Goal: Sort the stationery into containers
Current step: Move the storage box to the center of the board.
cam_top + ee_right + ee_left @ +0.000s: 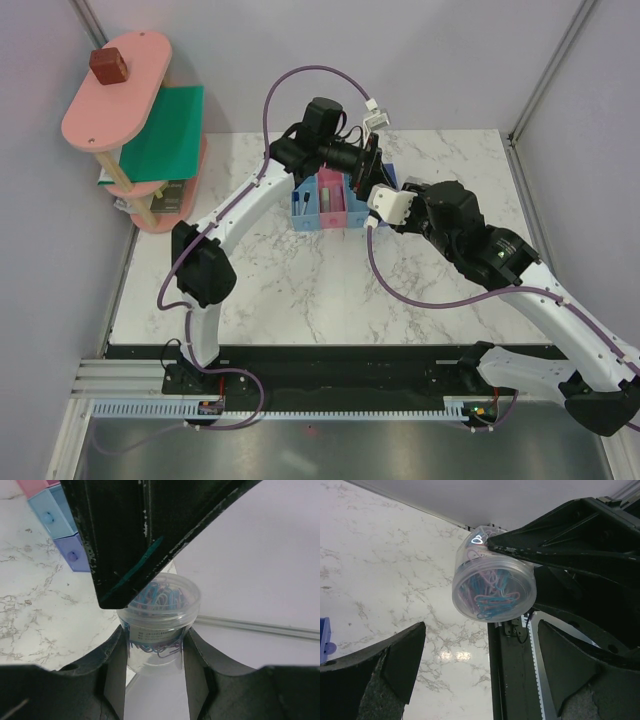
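While right tool (155,641) clamps a clear round tub of coloured paper clips (158,605) by its sides, left tool (481,630) faces it with jaws spread wide. Tub held off the marble counter (300,290), near the purple-blue end of the bin row (60,522). Two white markers (299,199) stand in blue bin (305,222).

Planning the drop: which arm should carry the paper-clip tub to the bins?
Left. The right gripper clamps the clear tub; the left gripper is open, about to take it over.
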{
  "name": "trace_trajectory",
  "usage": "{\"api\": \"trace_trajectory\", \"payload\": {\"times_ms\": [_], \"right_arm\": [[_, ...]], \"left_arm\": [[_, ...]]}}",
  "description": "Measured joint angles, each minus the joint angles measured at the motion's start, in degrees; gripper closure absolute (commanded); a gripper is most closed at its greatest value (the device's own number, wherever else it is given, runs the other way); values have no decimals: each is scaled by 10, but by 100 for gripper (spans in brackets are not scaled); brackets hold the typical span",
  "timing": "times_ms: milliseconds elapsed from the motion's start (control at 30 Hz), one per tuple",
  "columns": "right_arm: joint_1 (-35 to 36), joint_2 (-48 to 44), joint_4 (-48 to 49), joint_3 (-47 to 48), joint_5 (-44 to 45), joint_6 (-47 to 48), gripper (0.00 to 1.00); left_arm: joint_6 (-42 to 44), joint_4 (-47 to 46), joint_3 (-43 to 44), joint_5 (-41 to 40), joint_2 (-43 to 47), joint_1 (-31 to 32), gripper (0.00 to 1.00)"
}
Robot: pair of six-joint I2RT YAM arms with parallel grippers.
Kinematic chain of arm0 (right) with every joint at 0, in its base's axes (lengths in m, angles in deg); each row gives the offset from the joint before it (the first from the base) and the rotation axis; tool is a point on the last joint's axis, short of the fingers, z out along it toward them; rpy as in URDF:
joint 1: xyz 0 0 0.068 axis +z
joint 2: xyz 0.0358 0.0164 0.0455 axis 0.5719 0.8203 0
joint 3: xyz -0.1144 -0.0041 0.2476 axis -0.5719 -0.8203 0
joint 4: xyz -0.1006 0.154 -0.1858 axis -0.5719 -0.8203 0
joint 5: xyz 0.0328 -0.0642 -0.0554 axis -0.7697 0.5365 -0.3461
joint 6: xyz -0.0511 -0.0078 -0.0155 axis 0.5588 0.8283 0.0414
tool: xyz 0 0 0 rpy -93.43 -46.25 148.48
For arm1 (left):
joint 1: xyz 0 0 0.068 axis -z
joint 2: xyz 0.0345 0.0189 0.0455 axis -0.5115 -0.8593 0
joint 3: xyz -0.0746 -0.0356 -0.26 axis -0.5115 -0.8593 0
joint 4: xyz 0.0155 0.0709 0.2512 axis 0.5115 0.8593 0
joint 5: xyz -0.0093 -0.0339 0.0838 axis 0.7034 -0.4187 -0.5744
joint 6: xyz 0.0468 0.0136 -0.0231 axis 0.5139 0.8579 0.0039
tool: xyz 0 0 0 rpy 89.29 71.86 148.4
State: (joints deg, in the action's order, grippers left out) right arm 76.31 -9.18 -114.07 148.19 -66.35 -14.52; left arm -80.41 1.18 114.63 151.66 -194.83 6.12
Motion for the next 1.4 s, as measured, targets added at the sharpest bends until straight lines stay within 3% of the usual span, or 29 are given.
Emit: {"api": "trace_trajectory", "payload": {"times_ms": [833, 1400], "right_arm": [[0, 3, 4, -1, 3, 0, 88], [0, 3, 7, -2, 4, 0, 88]], "left_arm": [[-32, -59, 2, -3, 1, 22, 2], [-33, -71, 2, -4, -5, 24, 12]]}}
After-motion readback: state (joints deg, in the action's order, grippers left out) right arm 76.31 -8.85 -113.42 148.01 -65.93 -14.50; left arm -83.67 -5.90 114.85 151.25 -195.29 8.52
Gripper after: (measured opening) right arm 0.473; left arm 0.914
